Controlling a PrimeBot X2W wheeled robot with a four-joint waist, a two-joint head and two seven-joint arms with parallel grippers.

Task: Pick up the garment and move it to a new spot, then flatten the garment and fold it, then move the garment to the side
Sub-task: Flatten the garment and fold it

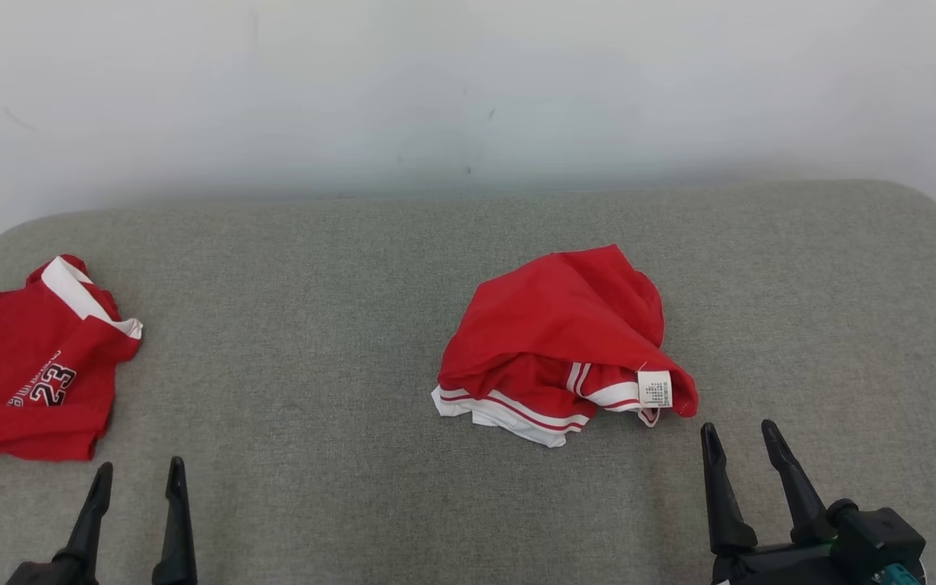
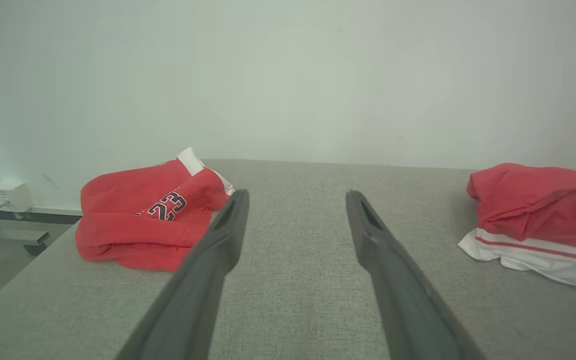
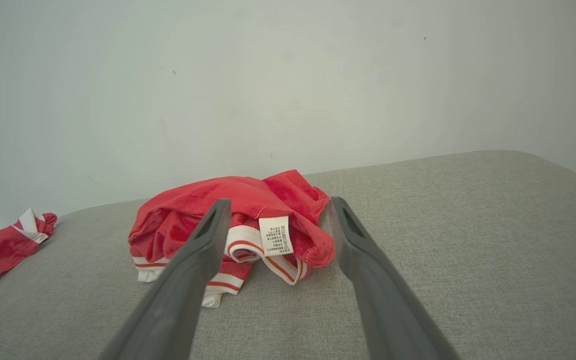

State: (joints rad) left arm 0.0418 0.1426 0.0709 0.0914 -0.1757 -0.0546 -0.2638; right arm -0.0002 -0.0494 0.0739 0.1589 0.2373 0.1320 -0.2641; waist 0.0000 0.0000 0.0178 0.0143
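Left gripper (image 1: 140,465) hangs spread and empty near the folded red jersey (image 1: 21,382), which reads "23". Further right, the crumpled red garment (image 1: 557,333) lies on the grey cushion (image 1: 314,325); its white label (image 1: 654,388) is too small to read. Right gripper (image 1: 738,425), also spread and empty, should, I judge, pinch a thick fold and lift slowly.

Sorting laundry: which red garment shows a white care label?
The crumpled garment in the middle, before the right gripper, with striped white trim. The other garment, at the left, shows the number 23 instead.
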